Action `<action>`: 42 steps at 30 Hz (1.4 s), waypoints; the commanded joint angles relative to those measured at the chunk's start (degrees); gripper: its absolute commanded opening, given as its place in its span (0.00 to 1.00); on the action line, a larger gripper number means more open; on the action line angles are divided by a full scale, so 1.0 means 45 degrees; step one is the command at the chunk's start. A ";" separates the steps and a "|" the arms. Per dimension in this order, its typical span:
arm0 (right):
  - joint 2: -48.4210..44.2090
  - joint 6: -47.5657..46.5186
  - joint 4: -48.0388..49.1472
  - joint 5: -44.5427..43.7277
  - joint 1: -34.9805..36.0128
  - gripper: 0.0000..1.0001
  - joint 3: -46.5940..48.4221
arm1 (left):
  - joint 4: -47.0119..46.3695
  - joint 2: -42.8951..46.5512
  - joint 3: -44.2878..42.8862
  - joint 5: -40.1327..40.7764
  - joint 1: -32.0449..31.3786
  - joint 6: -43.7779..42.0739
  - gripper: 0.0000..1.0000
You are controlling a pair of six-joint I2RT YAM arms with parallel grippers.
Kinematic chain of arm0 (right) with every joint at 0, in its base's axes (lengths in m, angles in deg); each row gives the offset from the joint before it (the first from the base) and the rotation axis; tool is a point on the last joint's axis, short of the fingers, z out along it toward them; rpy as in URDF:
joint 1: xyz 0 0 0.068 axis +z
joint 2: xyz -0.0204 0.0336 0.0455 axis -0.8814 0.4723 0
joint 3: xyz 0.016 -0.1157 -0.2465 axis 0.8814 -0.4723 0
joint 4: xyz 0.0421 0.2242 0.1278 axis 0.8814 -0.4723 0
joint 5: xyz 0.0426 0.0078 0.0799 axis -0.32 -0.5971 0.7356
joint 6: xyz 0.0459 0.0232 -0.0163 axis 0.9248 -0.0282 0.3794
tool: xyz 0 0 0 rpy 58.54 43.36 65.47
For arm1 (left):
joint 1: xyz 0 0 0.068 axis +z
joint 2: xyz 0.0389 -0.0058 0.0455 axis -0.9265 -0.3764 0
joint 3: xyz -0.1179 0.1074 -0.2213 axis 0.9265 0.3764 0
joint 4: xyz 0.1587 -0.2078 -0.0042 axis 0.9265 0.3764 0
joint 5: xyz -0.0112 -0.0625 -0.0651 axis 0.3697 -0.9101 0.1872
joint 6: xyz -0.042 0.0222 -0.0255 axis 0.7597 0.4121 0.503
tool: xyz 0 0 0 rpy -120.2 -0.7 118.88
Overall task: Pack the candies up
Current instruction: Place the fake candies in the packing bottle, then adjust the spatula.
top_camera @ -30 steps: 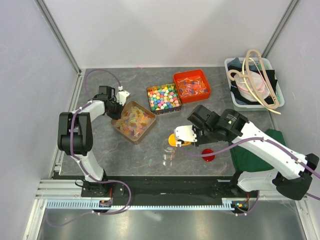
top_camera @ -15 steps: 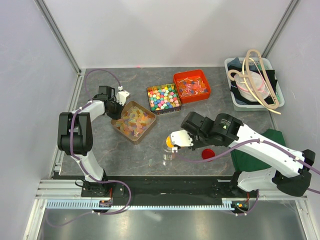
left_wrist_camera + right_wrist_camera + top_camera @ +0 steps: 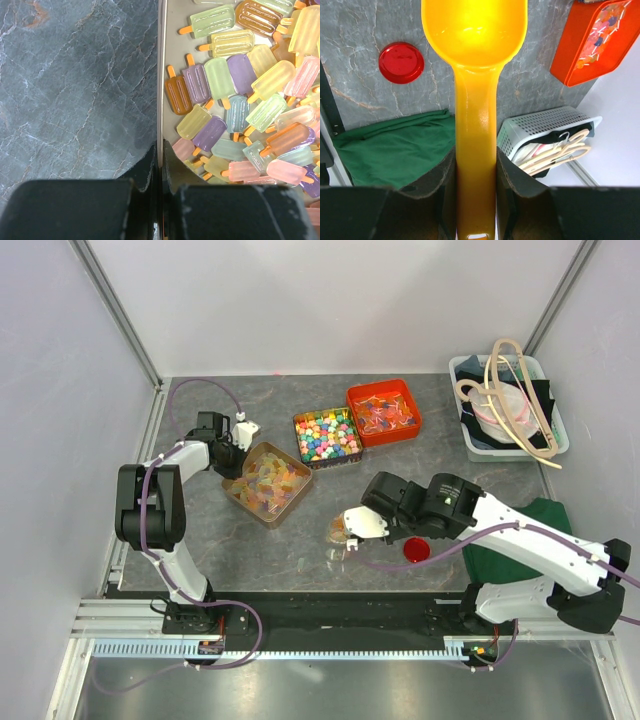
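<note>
Left wrist view: we see the left claw (image 3: 160,150) pinched shut on the brown tray (image 3: 160,75) rim.
Tray content: the candies (image 3: 240,100), heaped inside.
Right side: the right claw (image 3: 475,165) grips the orange scoop (image 3: 475,30) above the surface (image 3: 350,30).

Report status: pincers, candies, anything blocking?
Left pincer shut on tray rim. Right pincer shut on scoop, visible bowl empty. Candies piled in tray. Nothing blocking; red lid sits off to the side.
</note>
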 commanded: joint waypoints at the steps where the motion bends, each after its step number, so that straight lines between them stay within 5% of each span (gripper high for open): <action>1: -0.0406 0.0177 -0.1334 -0.0812 0.0130 0.00 -0.0081 | -0.0270 0.0091 0.0153 -0.0006 0.0157 0.0562 0.02; 16: -0.0328 0.0292 -0.1217 -0.0911 0.0305 0.00 0.1127 | -0.0250 0.0188 0.0153 -0.0045 0.0157 0.0464 0.02; 32: -0.0133 0.0061 0.2219 0.0024 -0.1235 0.00 0.3276 | 0.0628 0.0697 -0.0121 -0.1489 0.0157 0.0269 0.02; 42: 0.1175 0.0194 0.5807 0.2721 -0.3718 0.00 0.2225 | 0.0765 0.0599 -0.0199 -0.1647 0.0157 0.0327 0.23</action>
